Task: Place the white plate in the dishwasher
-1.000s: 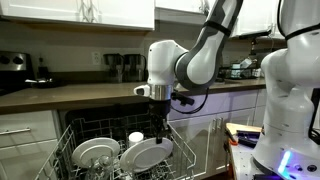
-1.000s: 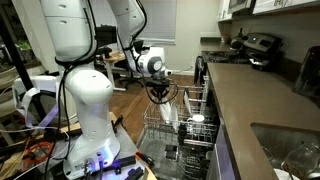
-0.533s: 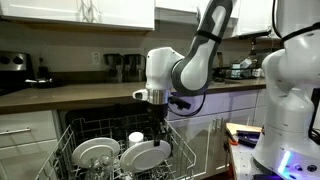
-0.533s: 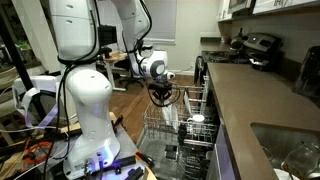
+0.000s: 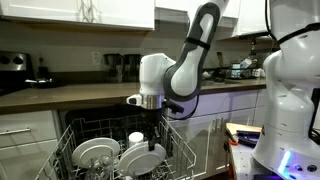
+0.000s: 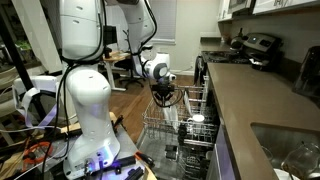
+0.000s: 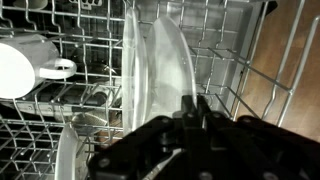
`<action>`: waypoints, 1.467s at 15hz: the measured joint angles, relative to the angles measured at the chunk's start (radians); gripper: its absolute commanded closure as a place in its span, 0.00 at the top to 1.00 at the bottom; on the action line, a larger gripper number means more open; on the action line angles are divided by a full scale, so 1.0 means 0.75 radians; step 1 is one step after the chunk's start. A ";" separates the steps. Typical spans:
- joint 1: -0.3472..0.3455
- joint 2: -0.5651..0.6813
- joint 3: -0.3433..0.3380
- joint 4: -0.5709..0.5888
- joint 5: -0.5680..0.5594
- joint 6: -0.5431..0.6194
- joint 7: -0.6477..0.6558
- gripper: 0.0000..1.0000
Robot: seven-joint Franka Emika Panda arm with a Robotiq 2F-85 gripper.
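- Since the earlier frames, the gripper (image 5: 150, 142) has shifted sideways and sunk lower into the wire rack (image 5: 68, 146), carrying the white plate (image 5: 140, 157) with it.
- Wrist view: the two dark fingers of the gripper (image 7: 192, 103) are closed on the upper rim of the white plate (image 7: 165, 75).
- The white plate is round, shallow, glossy and unpatterned. It stands on edge between the upright tines, inside the rack of the dishwasher (image 5: 100, 124).
- The wire rack (image 7: 240, 60) is a light grey-white grid of thin coated wire. The dishwasher cavity behind it is dark.
- In an exterior view the rack (image 6: 188, 132) is pulled out over the open door, with the gripper (image 6: 165, 99) above it.
- Just beside the held plate, other white dishes (image 5: 95, 153) lean in the same rack.
- A small white cup (image 5: 135, 137) sits behind the plate. In the wrist view a white cup (image 7: 22, 68) stands with its handle pointing toward the plate, clear of it.
- Another white plate edge (image 7: 65, 155) shows low in the wrist view, apart from the held plate.
- Rack tines stand close on both sides of the plate.
- A brown countertop (image 5: 60, 95) runs above the dishwasher, with white cabinets (image 5: 60, 12) overhead.
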 measured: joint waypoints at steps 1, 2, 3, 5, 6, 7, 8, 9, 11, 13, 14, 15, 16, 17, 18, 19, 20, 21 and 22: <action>-0.008 0.016 0.007 0.014 0.000 0.000 -0.011 0.05; -0.019 0.031 0.017 0.027 0.000 0.000 -0.019 0.05; -0.028 0.046 0.024 0.040 0.000 0.000 -0.028 0.05; -0.049 0.077 0.040 0.062 0.000 0.000 -0.045 0.05; -0.060 0.090 0.047 0.072 0.000 0.000 -0.055 0.05; -0.071 0.098 0.054 0.076 0.000 0.000 -0.062 0.05; -0.080 0.100 0.061 0.077 0.000 0.000 -0.063 0.05; -0.089 0.100 0.068 0.077 0.000 0.000 -0.065 0.05; -0.103 0.100 0.079 0.077 0.000 -0.001 -0.065 0.05; -0.111 0.100 0.085 0.076 0.000 -0.001 -0.066 0.05; -0.114 0.101 0.087 0.076 0.000 -0.001 -0.066 0.05; -0.117 0.101 0.089 0.075 0.000 -0.001 -0.066 0.05; -0.119 0.101 0.090 0.074 0.000 -0.001 -0.066 0.05; -0.121 0.102 0.090 0.074 0.000 -0.001 -0.066 0.05; -0.121 0.102 0.090 0.073 0.000 -0.001 -0.066 0.06; -0.122 0.102 0.090 0.072 0.000 -0.001 -0.066 0.06; -0.122 0.103 0.090 0.071 0.000 -0.001 -0.066 0.06; -0.124 0.104 0.090 0.071 0.000 -0.001 -0.066 0.07; -0.125 0.107 0.089 0.071 0.000 -0.001 -0.066 0.08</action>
